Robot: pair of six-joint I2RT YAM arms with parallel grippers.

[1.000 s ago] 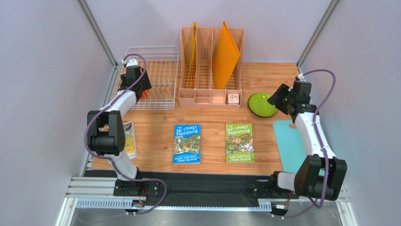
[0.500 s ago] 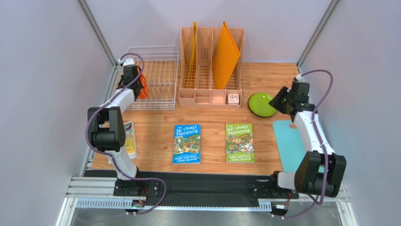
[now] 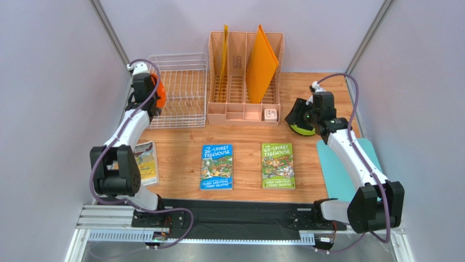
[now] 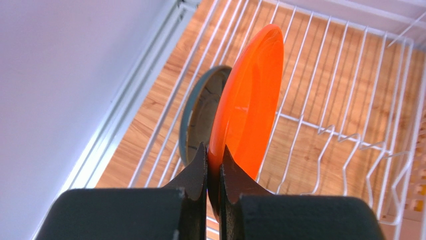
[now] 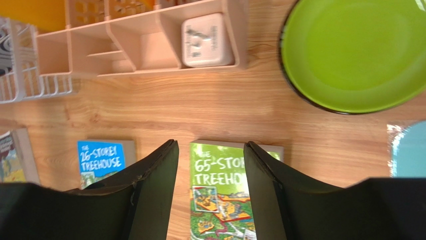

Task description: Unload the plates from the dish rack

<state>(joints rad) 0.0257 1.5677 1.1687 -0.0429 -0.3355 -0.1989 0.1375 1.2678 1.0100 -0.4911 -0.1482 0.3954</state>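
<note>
The white wire dish rack point(image 3: 185, 90) stands at the back left. Along its left side an orange plate point(image 4: 250, 100) stands on edge, and my left gripper point(image 4: 214, 156) is shut on its near rim. From above, that gripper point(image 3: 153, 97) and the orange plate point(image 3: 160, 93) sit by the rack's left wall. Behind the orange plate stands a darker plate point(image 4: 199, 120) with a grey-blue rim. A lime green plate point(image 5: 357, 55) lies flat on the table to the right. My right gripper point(image 5: 210, 150) hangs open and empty, and from above it point(image 3: 295, 116) covers all but the front edge of the green plate point(image 3: 304, 130).
A peach slotted organizer point(image 3: 245, 112) with tall orange folders point(image 3: 261, 65) stands beside the rack, a small white cube point(image 5: 207, 40) in its front tray. A blue book point(image 3: 216, 166) and a green book point(image 3: 278, 165) lie mid-table, a third book point(image 3: 144, 162) at left, a teal mat point(image 3: 341, 169) at right.
My left gripper closed on the orange plate and drew it up and toward the rack's left rear. My right arm swung left, from right of the green plate to over its left side.
</note>
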